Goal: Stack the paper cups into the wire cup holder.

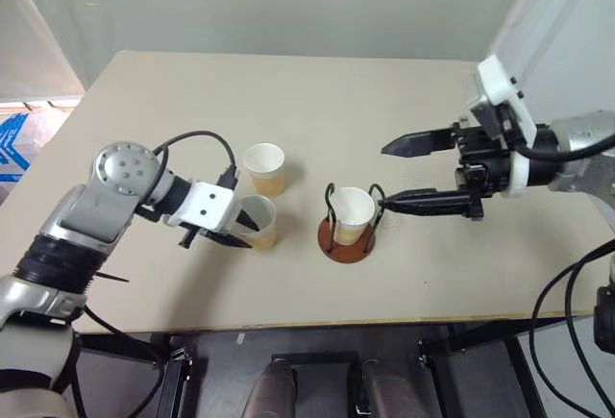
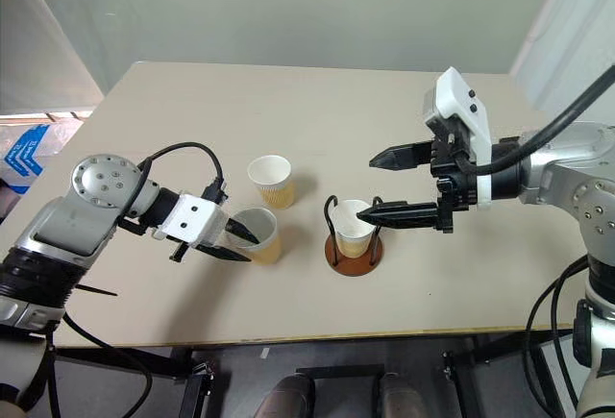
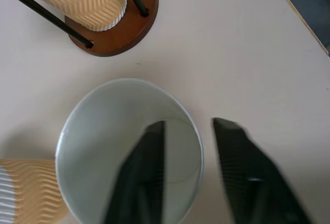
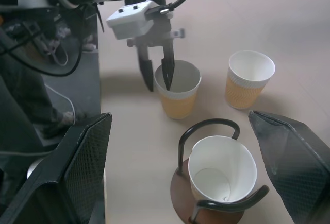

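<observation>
Astride the near cup's (image 1: pixel 258 223) rim, left pincer (image 1: pixel 223 237) straddles its wall.

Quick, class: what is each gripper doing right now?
Left gripper: closing on the rim of a paper cup, one finger inside, one outside.
Right gripper: open, holding nothing, above the wire cup holder.

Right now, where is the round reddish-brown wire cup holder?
The wire cup holder stands near the table's front edge, holding one paper cup, right of two loose cups.

A beige table (image 1: pixel 288 101) fills the middle. A blue-and-white bag (image 1: pixel 12 144) lies on the floor at nine o'clock.
</observation>
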You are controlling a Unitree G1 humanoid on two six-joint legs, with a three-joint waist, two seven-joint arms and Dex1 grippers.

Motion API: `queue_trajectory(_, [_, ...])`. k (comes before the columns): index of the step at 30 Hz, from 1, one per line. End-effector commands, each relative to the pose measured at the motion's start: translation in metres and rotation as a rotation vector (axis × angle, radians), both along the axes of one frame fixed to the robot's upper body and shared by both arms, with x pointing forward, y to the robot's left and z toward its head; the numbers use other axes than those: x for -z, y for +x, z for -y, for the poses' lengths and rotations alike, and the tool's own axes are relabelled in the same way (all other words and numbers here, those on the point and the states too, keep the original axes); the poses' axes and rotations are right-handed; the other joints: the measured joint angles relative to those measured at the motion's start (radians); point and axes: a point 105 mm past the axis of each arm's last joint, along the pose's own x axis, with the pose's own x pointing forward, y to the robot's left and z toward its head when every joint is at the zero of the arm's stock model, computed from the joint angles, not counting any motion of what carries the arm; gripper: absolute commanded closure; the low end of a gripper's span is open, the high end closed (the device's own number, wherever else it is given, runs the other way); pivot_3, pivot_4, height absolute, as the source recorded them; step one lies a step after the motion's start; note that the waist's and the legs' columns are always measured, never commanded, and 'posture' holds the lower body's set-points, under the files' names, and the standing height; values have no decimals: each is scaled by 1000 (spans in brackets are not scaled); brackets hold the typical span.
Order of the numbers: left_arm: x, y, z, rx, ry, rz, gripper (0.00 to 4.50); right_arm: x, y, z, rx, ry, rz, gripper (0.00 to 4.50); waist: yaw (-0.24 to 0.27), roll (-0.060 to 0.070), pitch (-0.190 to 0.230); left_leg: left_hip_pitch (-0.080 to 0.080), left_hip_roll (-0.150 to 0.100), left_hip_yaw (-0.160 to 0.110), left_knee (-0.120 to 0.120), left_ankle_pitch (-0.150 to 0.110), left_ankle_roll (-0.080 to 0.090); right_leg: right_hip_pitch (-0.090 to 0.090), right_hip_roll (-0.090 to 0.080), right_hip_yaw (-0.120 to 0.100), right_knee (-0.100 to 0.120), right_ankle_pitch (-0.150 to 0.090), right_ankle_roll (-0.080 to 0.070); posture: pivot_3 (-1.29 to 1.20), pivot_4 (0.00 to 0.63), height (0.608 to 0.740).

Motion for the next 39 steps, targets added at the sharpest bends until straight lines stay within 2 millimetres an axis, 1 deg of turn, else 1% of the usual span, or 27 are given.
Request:
queue_trajectory(1, [-7,-1,-1,19,4,17,4462,-1,-8,3,-49,-55,73,0,0,0,0,0,0,0,0,0,0,0,0,0,0,0,0,0,150,740])
queue_trajectory(5, [-12,-2,2,18,-19,9,4486,-1,-8,6,-66,-80,84,0,0,0,0,-1,0,0,0,0,0,0,0,0,0,0,1,0,150,740])
queue_trajectory(9, [-26,-7,5,18,-46,-14,4486,-2,-6,7,-76,-92,113,0,0,0,0,-1,0,0,1,0,1,0,0,0,0,0,1,0,150,740])
queue_trajectory(13, [-60,-10,14,19,-111,-19,4486,-1,-4,10,-76,-104,134,0,1,0,0,-1,0,0,1,0,1,0,0,0,-1,2,4,0,150,740])
queue_trajectory(15, [-92,-9,27,29,-208,-24,4486,-1,-1,15,-74,-98,140,0,8,0,0,-2,0,0,1,0,1,0,0,0,-1,2,4,0,150,740])
queue_trajectory(17, [-112,-11,37,50,-266,-32,4486,-2,0,19,-82,-82,147,0,12,-1,0,-3,0,0,2,1,2,0,-1,0,-1,2,3,0,150,740])
queue_trajectory(19, [-123,-12,44,64,-295,-48,4486,-3,1,22,-94,-78,166,0,12,-1,0,-3,-1,1,2,1,2,0,-2,0,-2,1,2,0,150,740])
queue_trajectory(21, [-137,-18,62,126,-338,-80,4486,-3,1,31,-73,-87,158,0,12,0,0,-3,-1,2,2,1,3,0,-3,0,-2,2,3,0,150,740])
queue_trajectory(23, [-146,-23,75,174,-357,-101,4486,-6,0,36,-59,-88,162,0,14,0,0,-4,-1,2,2,1,3,0,-3,0,-2,4,7,0,150,740])
queue_trajectory(26, [-151,-26,89,227,-364,-129,4486,-17,-7,39,-50,-70,140,0,14,0,0,-5,-1,2,2,1,4,0,-3,0,-3,5,9,0,150,740])
queue_trajectory(29, [-150,-26,102,285,-345,-138,4486,-28,-12,41,-3,-58,165,0,14,0,0,-5,-1,4,3,1,4,0,-3,1,-4,4,11,0,150,740])
queue_trajectory(31, [-147,-25,110,316,-329,-144,4486,-34,-18,39,5,-47,176,0,14,0,0,-6,-1,4,3,2,4,0,-2,1,-3,4,13,0,150,740])
queue_trajectory(36, [-130,-21,120,376,-252,-142,4486,-40,-30,36,30,-53,189,0,14,0,0,-6,-1,5,4,1,5,1,-2,2,-3,3,16,0,150,740])
queue_trajectory(39, [-119,-14,125,406,-211,-115,4486,-45,-33,36,61,-43,209,0,15,1,0,-7,-1,5,7,1,6,2,-2,2,-3,2,19,0,150,740])
